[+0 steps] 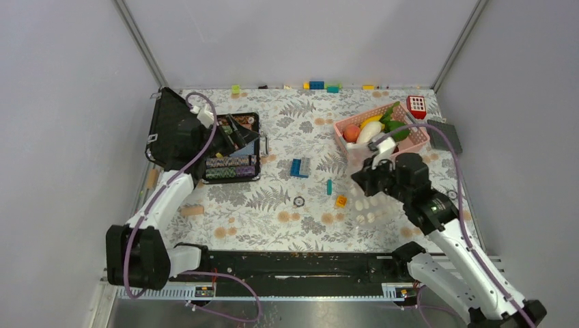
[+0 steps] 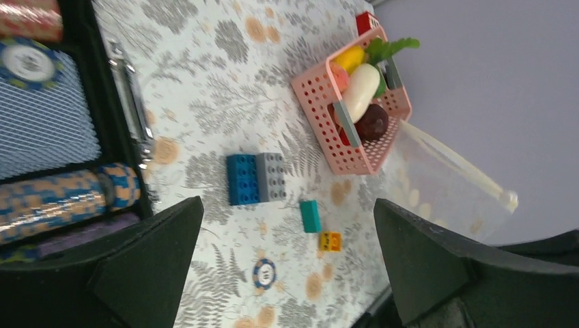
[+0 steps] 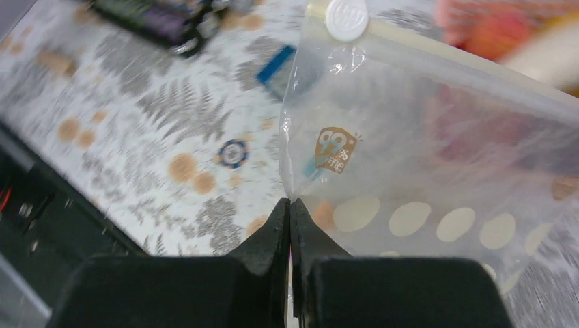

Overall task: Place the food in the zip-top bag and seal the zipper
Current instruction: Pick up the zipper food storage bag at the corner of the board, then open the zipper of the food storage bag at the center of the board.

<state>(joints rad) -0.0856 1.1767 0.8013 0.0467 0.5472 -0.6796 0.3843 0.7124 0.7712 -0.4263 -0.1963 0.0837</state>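
With 12 o'clock taken toward the far wall in the top view, the zip-top bag (image 1: 367,203) is being held at 4 o'clock of the centre of the table (image 1: 273,219). Its far end is lying just beside the near edge of the pink basket (image 1: 339,127), which is sitting at 2 o'clock near the right table edge. The right gripper (image 3: 290,203) is being kept fully closed on the bag's side edge, the fingers meeting flat on the film. The zipper (image 3: 437,63) is running across the wrist view from 12 toward 3 o'clock. The left gripper (image 2: 287,203) is being held wide apart, gripping nothing, over the black case (image 1: 235,164) at 10 o'clock, well apart from the bag. The food is lying in the basket, where at least five pieces are being counted: one white radish (image 2: 360,92), one dark red piece (image 2: 374,121), one yellow banana (image 2: 349,58), one peach (image 1: 351,132) and one green pepper (image 1: 398,130). Open cloth is lying between case and bag, interrupted by three loose bricks, a blue-and-grey brick (image 2: 256,179), a teal brick (image 2: 311,215) and an orange brick (image 2: 330,240), and by one poker chip (image 2: 264,271). At least five far-edge bricks (image 1: 316,85) are lying along 12 o'clock.
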